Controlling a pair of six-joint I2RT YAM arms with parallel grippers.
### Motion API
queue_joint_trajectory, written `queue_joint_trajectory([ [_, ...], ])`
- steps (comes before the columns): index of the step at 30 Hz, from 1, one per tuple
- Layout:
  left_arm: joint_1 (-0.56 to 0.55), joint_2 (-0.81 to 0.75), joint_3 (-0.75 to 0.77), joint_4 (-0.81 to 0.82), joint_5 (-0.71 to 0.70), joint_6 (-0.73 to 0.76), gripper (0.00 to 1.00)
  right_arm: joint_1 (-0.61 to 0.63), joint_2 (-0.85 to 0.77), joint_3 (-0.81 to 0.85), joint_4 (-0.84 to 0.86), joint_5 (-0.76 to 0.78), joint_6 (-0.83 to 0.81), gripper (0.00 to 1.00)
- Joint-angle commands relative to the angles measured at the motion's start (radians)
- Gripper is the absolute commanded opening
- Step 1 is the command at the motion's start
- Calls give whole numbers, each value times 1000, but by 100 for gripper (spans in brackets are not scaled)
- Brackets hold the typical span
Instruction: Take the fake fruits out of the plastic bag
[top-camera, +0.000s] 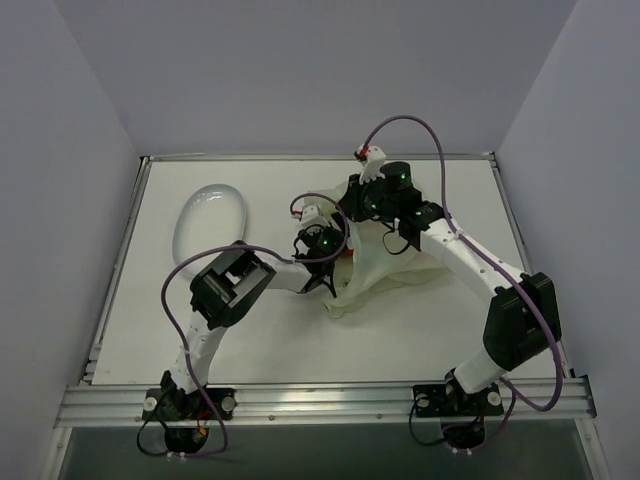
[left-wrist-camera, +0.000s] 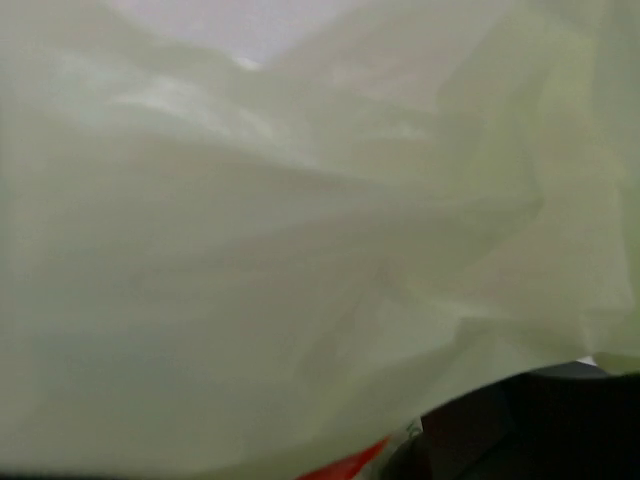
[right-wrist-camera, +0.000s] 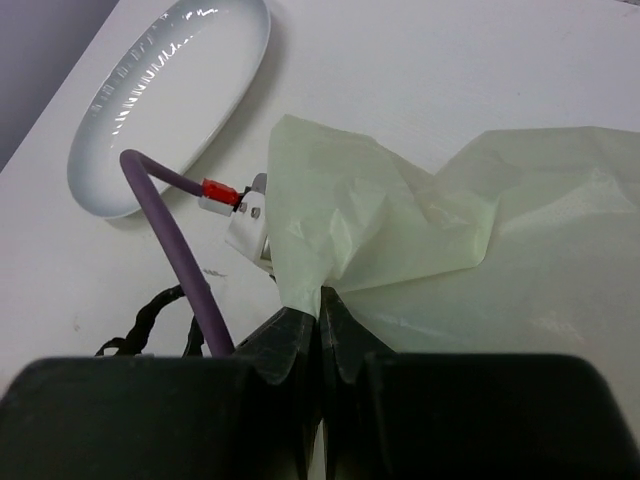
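Note:
The pale green-white plastic bag (top-camera: 385, 262) lies crumpled in the middle of the table. My right gripper (top-camera: 348, 212) is shut on the bag's upper edge, and the right wrist view shows the jaws (right-wrist-camera: 322, 300) pinching a fold of film (right-wrist-camera: 400, 240). My left gripper (top-camera: 336, 268) is pushed in at the bag's left side. Bag film (left-wrist-camera: 300, 220) fills the left wrist view and hides its fingers. A red-orange sliver (left-wrist-camera: 345, 465) shows at that view's bottom edge; I cannot tell whether it is a fake fruit. No other fruits show.
A white oval dish (top-camera: 210, 220) lies on the table left of the bag, also in the right wrist view (right-wrist-camera: 170, 100). The left arm's purple cable (right-wrist-camera: 180, 250) and white connector (right-wrist-camera: 245, 215) lie just beside the right gripper. Walls surround the table.

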Motion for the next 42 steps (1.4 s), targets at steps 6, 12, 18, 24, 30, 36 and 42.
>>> queue_joint_trajectory([
  [6,21,-63,-51,80,15,-18,58,-27,-46,-11,65,-60,20,0],
  [12,3,-184,-172,149,22,40,20,-84,-41,-2,79,-37,25,0],
  [18,-56,-404,-276,152,70,180,9,-119,-10,10,67,26,5,0],
  [24,-51,-626,-358,102,104,228,5,-120,-12,-7,76,6,12,0],
  [30,-25,-870,-445,-25,13,307,4,-120,-49,-71,117,-5,23,0],
  [36,148,-1051,-436,-338,-164,297,4,-87,-99,-143,141,-2,35,0],
  [42,554,-903,-384,-467,70,94,4,-35,-136,-186,150,26,41,0],
])
